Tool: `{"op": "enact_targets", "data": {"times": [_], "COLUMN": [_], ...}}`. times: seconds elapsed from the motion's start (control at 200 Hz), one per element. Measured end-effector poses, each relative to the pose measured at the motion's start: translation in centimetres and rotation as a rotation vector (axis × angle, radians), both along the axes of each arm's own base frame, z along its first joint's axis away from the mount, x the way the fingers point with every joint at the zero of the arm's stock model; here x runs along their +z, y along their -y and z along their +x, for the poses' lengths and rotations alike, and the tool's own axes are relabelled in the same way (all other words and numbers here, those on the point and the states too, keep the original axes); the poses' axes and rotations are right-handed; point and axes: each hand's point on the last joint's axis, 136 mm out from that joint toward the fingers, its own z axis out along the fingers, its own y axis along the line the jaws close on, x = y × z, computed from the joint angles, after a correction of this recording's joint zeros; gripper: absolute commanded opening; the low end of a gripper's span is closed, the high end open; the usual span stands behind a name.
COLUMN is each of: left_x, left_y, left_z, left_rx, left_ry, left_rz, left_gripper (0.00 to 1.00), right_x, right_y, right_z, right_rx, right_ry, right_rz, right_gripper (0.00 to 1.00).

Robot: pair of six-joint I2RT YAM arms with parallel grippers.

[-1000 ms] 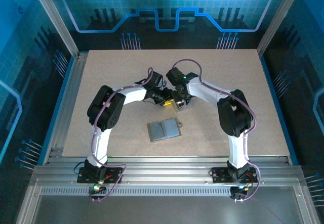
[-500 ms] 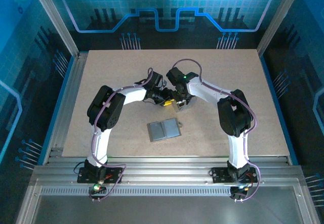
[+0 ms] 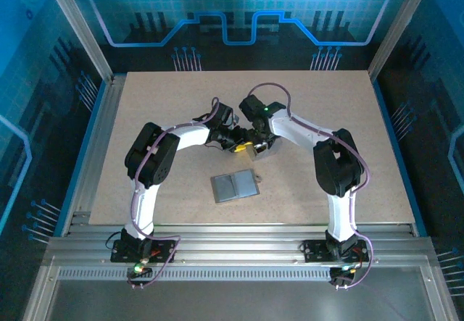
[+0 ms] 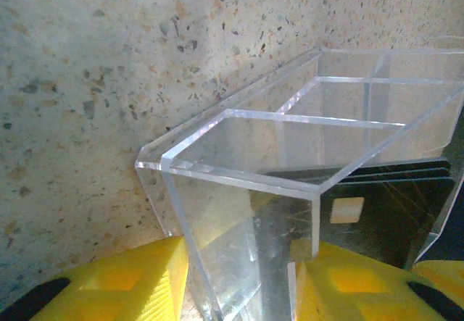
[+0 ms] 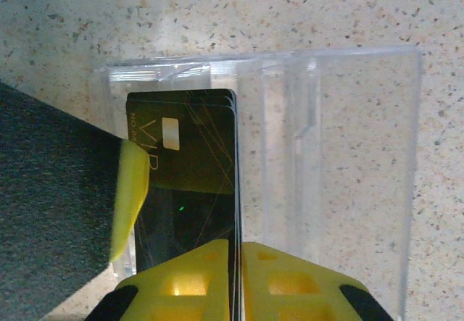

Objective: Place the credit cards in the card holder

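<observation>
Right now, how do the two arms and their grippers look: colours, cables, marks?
Both the left arm and the right arm have white links, bulky black joints and black bases. A purple cable runs along each. A small green light glows on the right arm. The left gripper and right gripper have yellow fingers with black ends.

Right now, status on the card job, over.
Left gripper shut on clear box wall. Right gripper shut on black cards inside that box. Card holder lies open on the table, apart from both. Nothing seen in the way.

Speckled table (image 3: 326, 103), card holder (image 3: 234, 186) lying open
</observation>
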Motion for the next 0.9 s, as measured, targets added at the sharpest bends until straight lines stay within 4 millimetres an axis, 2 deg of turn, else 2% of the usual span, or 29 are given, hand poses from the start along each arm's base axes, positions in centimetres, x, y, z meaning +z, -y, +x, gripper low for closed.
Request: {"op": "enact_targets", "data": {"times": [0.16, 0.38, 0.896], "left_x": [0.1, 0.4, 0.4], "left_y": [0.0, 0.0, 0.0], "left_z": [0.0, 0.0, -0.1], "left_rx": [-0.001, -0.002, -0.004], "left_ry": [0.001, 0.004, 0.001], "left_rz": [-0.002, -0.005, -0.009], "left_gripper": [0.41, 0.41, 0.42], "right_x": [0.3, 0.3, 0.5], "right_y": [0.3, 0.6, 1.2], "right_z": [0.1, 0.1, 0.4], "right_rx": [-0.003, 0.003, -0.009], "right_ry": [0.0, -0.008, -0.03], "right_rz": [-0.002, 0.002, 0.05], "right_gripper": [0.11, 0.0, 0.0]}}
